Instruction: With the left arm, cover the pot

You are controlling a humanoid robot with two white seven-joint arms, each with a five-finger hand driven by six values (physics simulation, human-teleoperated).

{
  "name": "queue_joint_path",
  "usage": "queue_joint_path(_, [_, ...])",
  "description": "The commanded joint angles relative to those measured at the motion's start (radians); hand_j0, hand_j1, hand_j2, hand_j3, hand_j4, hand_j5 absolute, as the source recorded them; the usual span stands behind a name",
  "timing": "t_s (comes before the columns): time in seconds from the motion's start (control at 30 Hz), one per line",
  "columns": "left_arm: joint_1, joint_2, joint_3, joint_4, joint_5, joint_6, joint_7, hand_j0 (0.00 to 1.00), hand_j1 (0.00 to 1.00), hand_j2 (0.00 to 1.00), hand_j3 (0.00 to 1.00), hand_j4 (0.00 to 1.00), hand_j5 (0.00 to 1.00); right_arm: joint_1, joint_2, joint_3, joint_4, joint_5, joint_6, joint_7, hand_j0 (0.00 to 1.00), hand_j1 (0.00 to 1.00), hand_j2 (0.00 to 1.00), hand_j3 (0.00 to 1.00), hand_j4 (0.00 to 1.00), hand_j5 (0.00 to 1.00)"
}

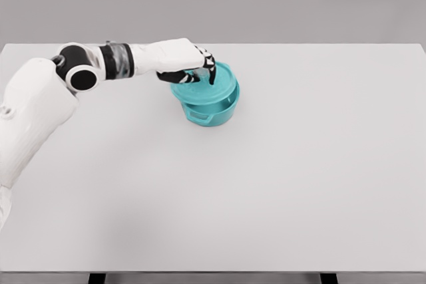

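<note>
— Table [266,197] first; where is the pot [212,112] sitting?
— Far side, left of middle, lid [206,88] held askew over it.
— And the left hand [190,64]?
— Reaching over the lid, fingers curling around its knob.

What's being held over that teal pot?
A matching teal lid is held askew over the pot, with the left robot hand over it, fingers touching. The pot's inside is partly hidden by the lid.
</note>
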Motion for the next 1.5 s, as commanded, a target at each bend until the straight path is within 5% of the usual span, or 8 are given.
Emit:
queue_joint_path(0.0, [0.000, -0.029, 0.003, 0.029, -0.006, 0.003, 0.001, 0.49, 0.49, 0.49, 0.49, 0.49, 0.49, 0.000, 0.000, 0.000, -0.001, 0.000, 0.000, 0.000, 1.00, 1.00, 1.00, 1.00, 1.00, 1.00])
queue_joint_path(0.4, [-0.002, -0.060, 0.004, 0.095, -0.026, 0.003, 0.001, 0.49, 0.49, 0.49, 0.49, 0.49, 0.49, 0.000, 0.000, 0.000, 0.000, 0.000, 0.000, 0.000, 1.00, 1.00, 1.00, 1.00, 1.00, 1.00])
queue_joint_path(1.47, [-0.002, -0.060, 0.004, 0.106, -0.027, 0.003, 0.001, 0.60, 0.60, 0.60, 0.60, 0.60, 0.60, 0.000, 0.000, 0.000, 0.000, 0.000, 0.000, 0.000, 1.00, 1.00, 1.00, 1.00, 1.00, 1.00])
